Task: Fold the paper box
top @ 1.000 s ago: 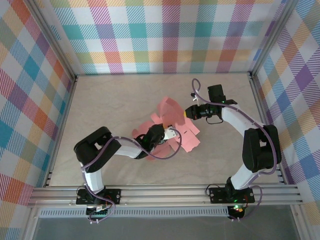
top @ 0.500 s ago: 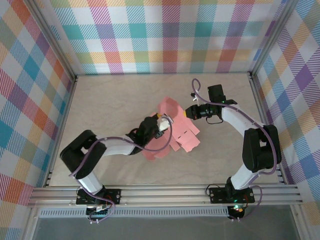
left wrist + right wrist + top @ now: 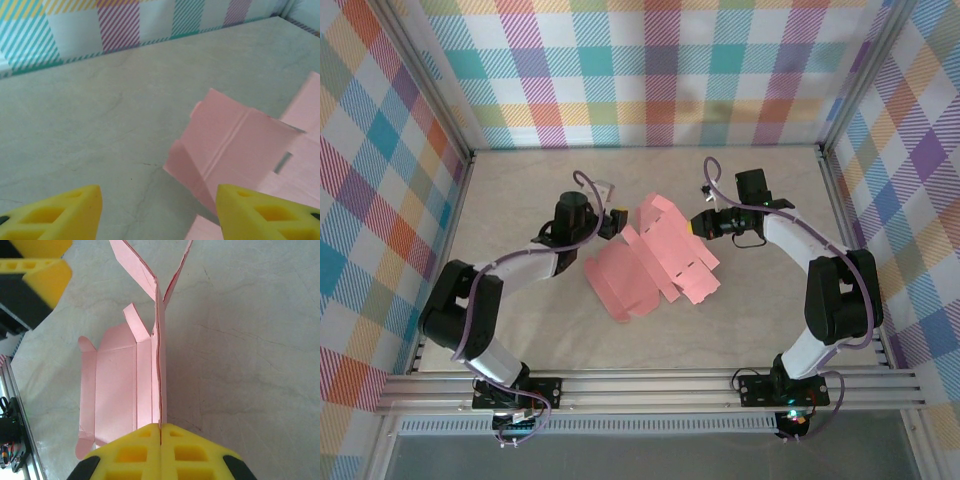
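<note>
Your left gripper (image 3: pixel 612 222) sits just left of the salmon-pink, thin-card paper box (image 3: pixel 655 262), its yellow pads (image 3: pixel 65 212) parted with nothing between them, so it gives the card no support. The box lies partly folded on the pale marbled table (image 3: pixel 520 190), some panels flat and a flap raised on the side nearest that gripper. At the box's right edge, your right gripper (image 3: pixel 160 432) has its pads pressed together on an upright panel. With only that one pinch, I judge that a pull or twist from the right may drag the whole sheet, let raised flaps spring flat, or crease the card off its score lines. You'll find no brand, label or legible writing on the card or the pads.
</note>
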{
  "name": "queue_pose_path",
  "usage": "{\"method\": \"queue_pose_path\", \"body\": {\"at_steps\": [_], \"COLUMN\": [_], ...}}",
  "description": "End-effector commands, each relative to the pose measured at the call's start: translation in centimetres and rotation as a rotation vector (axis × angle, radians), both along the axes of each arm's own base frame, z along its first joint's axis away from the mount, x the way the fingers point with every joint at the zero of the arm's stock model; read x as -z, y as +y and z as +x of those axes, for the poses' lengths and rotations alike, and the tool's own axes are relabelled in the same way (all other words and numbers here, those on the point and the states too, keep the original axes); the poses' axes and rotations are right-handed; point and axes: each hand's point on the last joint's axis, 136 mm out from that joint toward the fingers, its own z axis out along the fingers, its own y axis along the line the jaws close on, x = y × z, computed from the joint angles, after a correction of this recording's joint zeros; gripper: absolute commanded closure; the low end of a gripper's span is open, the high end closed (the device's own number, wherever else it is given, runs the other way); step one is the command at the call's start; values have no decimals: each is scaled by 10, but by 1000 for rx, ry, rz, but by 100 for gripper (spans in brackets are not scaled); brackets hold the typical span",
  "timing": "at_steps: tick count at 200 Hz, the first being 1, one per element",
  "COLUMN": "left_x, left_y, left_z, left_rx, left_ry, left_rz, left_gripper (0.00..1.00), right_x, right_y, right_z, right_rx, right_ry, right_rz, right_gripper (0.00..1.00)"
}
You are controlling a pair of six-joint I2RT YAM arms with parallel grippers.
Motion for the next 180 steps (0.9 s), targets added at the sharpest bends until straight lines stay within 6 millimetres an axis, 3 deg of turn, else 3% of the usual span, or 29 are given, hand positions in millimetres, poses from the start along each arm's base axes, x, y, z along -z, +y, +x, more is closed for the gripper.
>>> {"method": "queue_pose_path", "body": {"at_steps": [1,52,84,138,180], "left_x": [33,78,82,73,91], "left_y": [8,8,-9,-36,-39], "left_z": [5,15,4,-31,-40], "left_rx": [-25,7,102,241,233], "left_ry": [180,367,402,385,425], "left_rz": [-39,68,55,63,87], "left_gripper": [41,49,52,52,52], "right_x": [-19,-21,-22,-22,-23], "right_y": [3,4,4,3,6], "right_z": [-1,-3,-2,0,0], "right_rx": [-20,-29,-26,-20,-27], "right_ry": [-35,-33,-37,-45,-38], "right_rz": [46,54,52,45,64], "right_gripper": [100,100,100,100,100]}}
